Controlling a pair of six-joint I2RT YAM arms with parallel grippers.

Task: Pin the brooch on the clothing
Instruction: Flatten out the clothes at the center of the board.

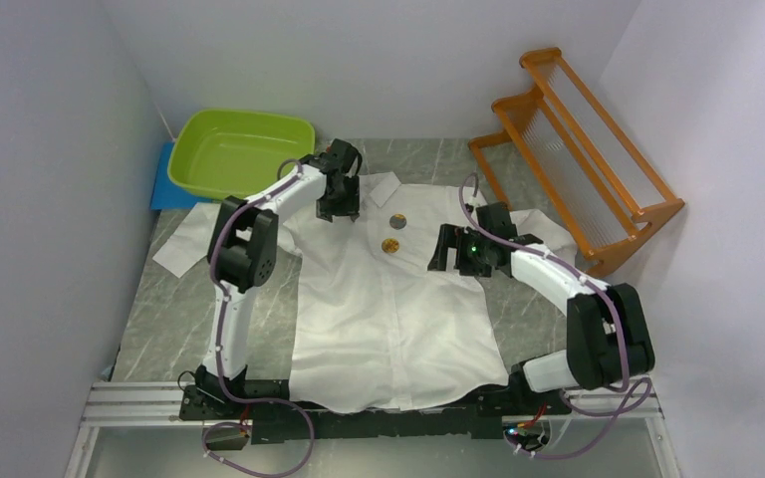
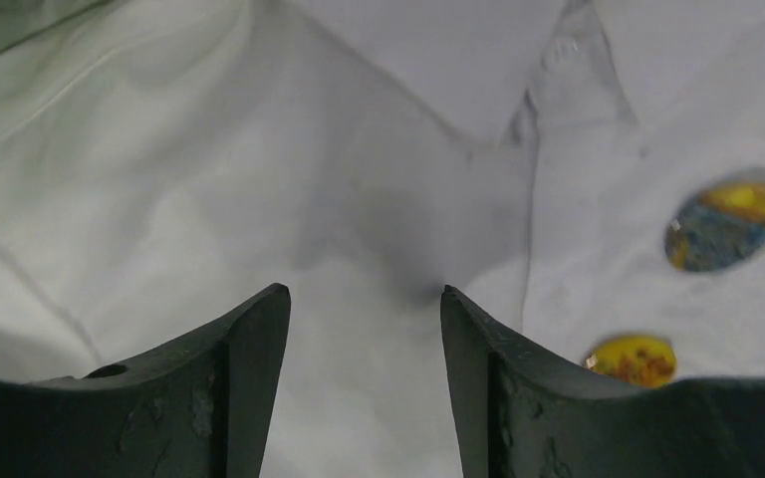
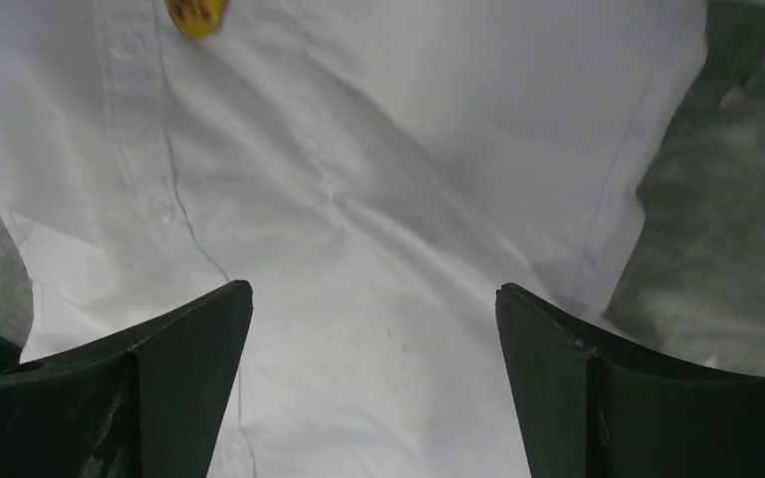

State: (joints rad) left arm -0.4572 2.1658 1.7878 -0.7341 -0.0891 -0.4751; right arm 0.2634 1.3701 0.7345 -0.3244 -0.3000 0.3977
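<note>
Left gripper [image 2: 364,291] apart over shirt [image 2: 259,149], gold disc [image 2: 631,358] and mottled disc [image 2: 725,227] right of it; right gripper [image 3: 374,287] wide apart.

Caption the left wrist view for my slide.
Left gripper open over the white shirt bearing a blue-yellow brooch and a yellow disc.

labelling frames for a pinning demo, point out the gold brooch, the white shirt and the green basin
gold brooch [image 1: 391,245], top view, centre of its disc
white shirt [image 1: 388,329], top view, front panel below the chest
green basin [image 1: 242,154], top view, bare inside floor
</note>
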